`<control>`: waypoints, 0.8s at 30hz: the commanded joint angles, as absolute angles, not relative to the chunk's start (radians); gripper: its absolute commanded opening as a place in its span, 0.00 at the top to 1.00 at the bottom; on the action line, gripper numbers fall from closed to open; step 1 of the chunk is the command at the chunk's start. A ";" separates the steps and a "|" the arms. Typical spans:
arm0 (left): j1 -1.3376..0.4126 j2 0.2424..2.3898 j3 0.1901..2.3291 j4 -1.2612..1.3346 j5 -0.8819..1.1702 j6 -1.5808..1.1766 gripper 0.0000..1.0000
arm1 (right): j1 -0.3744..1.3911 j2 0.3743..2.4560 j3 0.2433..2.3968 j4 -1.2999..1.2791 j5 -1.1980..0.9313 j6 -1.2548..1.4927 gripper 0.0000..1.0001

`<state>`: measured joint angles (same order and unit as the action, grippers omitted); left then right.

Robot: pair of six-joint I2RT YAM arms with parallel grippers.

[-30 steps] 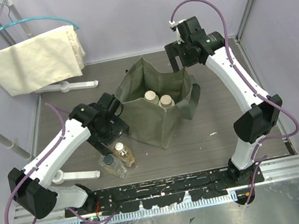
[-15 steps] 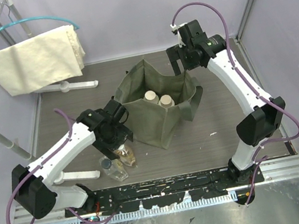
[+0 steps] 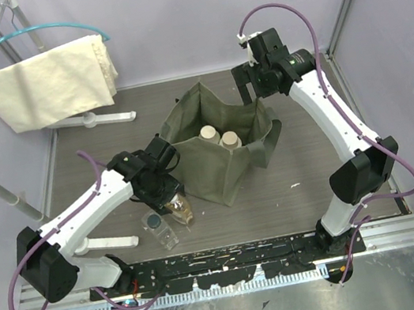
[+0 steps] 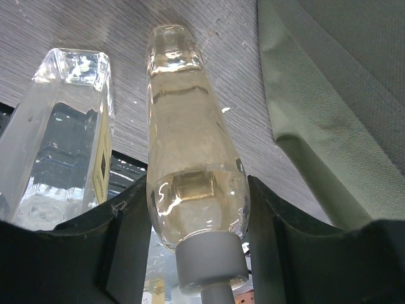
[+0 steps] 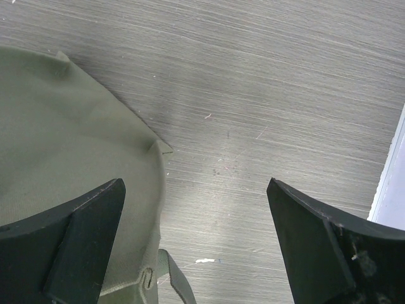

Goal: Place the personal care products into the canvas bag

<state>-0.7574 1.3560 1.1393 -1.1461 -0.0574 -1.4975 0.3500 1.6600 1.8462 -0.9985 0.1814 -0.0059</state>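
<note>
**No legible writing**

We can read no word, brand or number in any view. The nearest thing to print is a yellow label (image 4: pixel 100 171) on the side of the clear bottle (image 4: pixel 60 126), seen nearly edge-on from the left wrist. It carries one small dark mark, too small and slanted for us to make out.

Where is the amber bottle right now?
Top view, left of centre: the amber bottle sits in the left gripper, between the clear bottle and the green bag.
</note>
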 commanded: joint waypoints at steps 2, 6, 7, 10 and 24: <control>-0.762 1.363 1.127 -1.103 -0.090 -1.499 0.77 | 0.348 1.601 1.837 -0.986 0.208 -0.030 0.00; -0.762 1.382 1.151 -1.125 -0.147 -1.430 0.94 | 0.347 1.597 1.829 -0.983 0.209 -0.030 0.00; -0.762 1.387 1.154 -1.126 -0.157 -1.412 0.95 | 0.348 1.597 1.827 -0.982 0.210 -0.030 0.00; -0.762 1.405 1.172 -1.114 -0.182 -1.337 0.98 | 0.348 1.593 1.823 -0.983 0.210 -0.030 0.00; -0.762 1.396 1.287 -1.164 -0.208 -0.961 1.00 | 0.347 1.571 1.839 -1.009 0.239 -0.026 0.00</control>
